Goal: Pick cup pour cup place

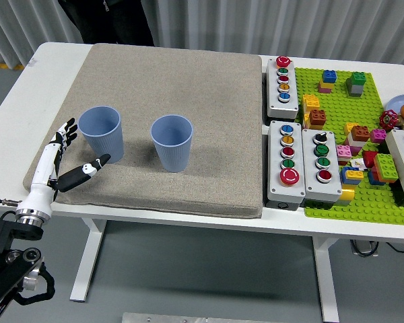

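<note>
We see the left robot hand (64,158) spread open and empty, just left of the left blue cup (102,133), which stands upright on the beige mat (175,81) beside the second cup (172,142). If the thumb nudges the light cup before closing, it may tip or slide away.

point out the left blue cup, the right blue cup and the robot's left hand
left blue cup (102,136), head view, on its ribbed side wall
right blue cup (172,146), head view, on its side wall
left hand (69,156), head view, on the palm
</note>
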